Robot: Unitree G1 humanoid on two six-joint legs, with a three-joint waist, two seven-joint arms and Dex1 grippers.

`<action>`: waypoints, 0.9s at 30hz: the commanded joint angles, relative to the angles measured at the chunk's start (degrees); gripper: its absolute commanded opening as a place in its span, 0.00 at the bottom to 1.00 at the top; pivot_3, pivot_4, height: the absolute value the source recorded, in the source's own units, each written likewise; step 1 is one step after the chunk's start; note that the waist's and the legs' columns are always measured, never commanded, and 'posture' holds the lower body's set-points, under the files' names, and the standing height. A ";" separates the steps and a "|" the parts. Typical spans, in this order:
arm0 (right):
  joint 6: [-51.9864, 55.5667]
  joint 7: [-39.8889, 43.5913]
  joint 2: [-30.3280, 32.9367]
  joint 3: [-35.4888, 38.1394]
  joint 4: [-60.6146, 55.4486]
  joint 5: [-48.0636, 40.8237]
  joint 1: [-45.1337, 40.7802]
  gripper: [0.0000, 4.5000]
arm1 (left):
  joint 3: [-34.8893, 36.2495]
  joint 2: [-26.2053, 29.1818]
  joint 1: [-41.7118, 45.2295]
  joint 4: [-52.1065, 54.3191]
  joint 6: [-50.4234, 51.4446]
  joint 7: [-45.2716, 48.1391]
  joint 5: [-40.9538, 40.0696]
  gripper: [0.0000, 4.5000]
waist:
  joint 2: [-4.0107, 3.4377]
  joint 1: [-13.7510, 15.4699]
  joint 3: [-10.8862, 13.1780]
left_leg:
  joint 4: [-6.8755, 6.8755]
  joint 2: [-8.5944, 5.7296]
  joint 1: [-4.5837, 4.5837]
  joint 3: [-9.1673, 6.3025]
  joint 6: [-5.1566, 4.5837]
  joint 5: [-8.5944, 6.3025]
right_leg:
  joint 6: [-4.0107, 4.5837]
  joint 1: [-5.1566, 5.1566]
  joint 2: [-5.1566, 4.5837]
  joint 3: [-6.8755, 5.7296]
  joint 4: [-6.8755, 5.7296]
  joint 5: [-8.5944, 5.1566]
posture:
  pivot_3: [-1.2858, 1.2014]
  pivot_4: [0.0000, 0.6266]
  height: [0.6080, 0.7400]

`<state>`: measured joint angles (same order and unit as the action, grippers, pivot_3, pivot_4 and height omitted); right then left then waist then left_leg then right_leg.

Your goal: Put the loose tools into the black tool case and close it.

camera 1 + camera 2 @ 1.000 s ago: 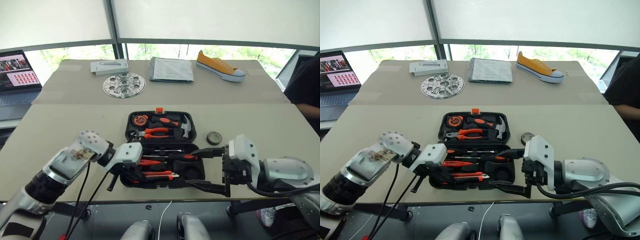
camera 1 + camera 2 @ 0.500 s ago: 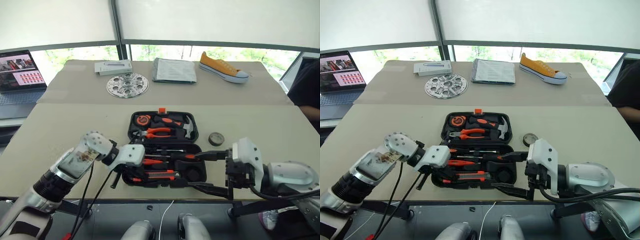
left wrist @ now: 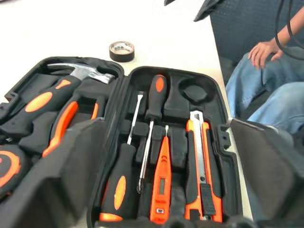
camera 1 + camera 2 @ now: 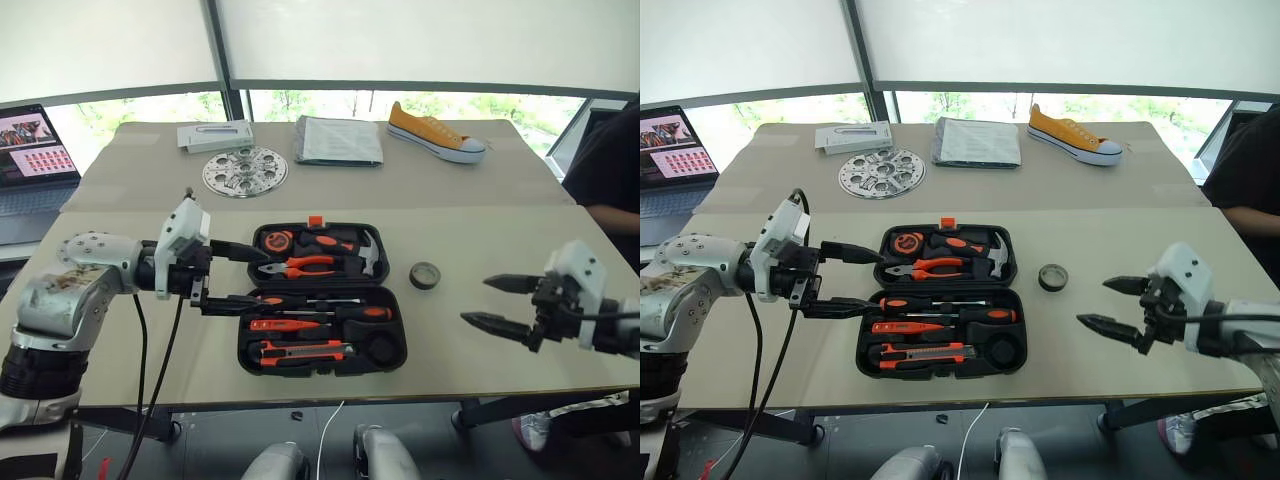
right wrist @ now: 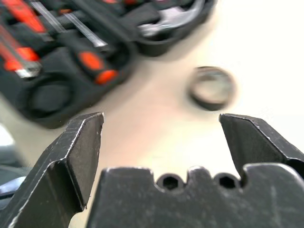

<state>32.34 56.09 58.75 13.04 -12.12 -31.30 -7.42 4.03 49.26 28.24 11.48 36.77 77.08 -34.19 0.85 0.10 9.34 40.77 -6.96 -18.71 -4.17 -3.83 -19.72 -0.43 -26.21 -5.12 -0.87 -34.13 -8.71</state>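
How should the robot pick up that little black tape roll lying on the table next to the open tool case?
Probably from above, pinching across the ring's outer wall. The tape roll lies flat on the table, hole upward, apart from the black tool case, so its sides are free. The right gripper is nearer, open and empty. One finger in the hole, one outside, might also work.
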 commanded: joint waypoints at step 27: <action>-8.12 9.17 -10.13 -15.05 8.57 12.07 -19.30 0.01 | -5.31 1.29 -0.50 4.20 -6.51 1.47 1.64 1.00 | -0.08 -0.22 0.05 | 0.06 -0.08 -0.22 -0.06 0.01 0.01 | 0.07 -0.22 -0.04 -0.23 0.01 0.01 | 0.52 0.24 0.98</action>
<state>21.25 62.15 47.26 -6.05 5.35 -12.97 -27.02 -1.02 49.78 28.02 14.78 32.39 77.07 -33.25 0.78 -0.12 9.38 40.83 -7.05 -18.99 -4.23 -3.82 -19.71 -0.37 -26.49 -5.17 -1.10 -34.11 -8.70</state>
